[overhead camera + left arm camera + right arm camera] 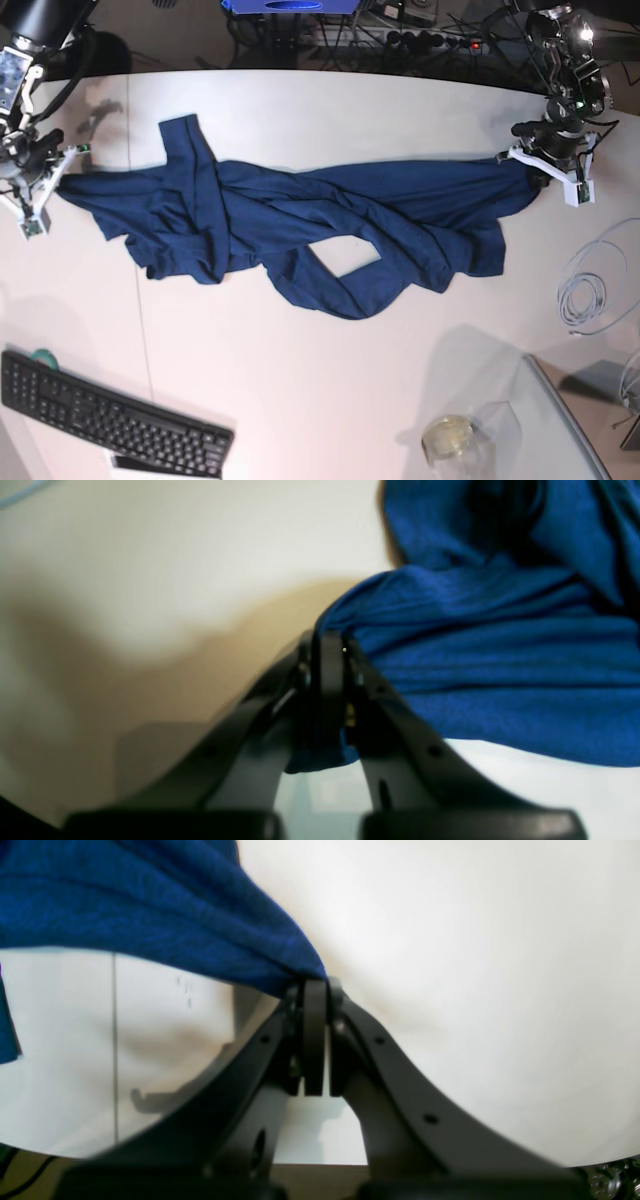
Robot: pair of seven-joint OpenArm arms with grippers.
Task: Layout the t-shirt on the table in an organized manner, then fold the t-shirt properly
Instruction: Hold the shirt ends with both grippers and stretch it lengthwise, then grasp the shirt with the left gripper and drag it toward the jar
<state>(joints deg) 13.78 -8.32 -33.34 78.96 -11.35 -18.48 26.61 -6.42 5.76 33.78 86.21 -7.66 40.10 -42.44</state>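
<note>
The dark navy t-shirt [300, 225] lies stretched and twisted across the white table [300, 380], with bunched folds in the middle. Over at that view's right my left gripper [535, 165] is shut on one end of the cloth; up close, blue fabric [500, 655] bunches at its black closed jaws [332, 645]. Holding the opposite end at the left is my right gripper [58, 178], also shut. In the right wrist view the shirt [150, 910] tapers into the pinched fingertips [315, 990].
A black keyboard [110, 415] lies at the front left. A grey translucent tray [545, 425] and a small round dish [448, 437] sit at the front right. A coiled white cable [590, 290] lies at the right edge. Cables and a power strip line the back.
</note>
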